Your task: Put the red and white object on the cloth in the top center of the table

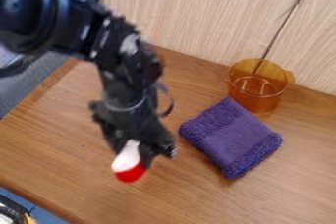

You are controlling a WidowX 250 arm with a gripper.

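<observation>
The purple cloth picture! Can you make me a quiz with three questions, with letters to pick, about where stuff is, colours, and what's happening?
1. Where is the see-through pot?
A) by the wall
B) on the floor
C) upside down on a shelf

2. What colour is the folded cloth?
A) green
B) purple
C) yellow

3. The red and white object is...
A) inside the pot
B) on the cloth
C) in the gripper

Answers:
1 A: it stands at the table's back.
2 B: its fluffy top is purple.
3 C: its white part sits between the fingers.

Red and white object (129, 169) tilts in the claw (134, 157) near the purple cloth (231, 137) (folded).
</observation>
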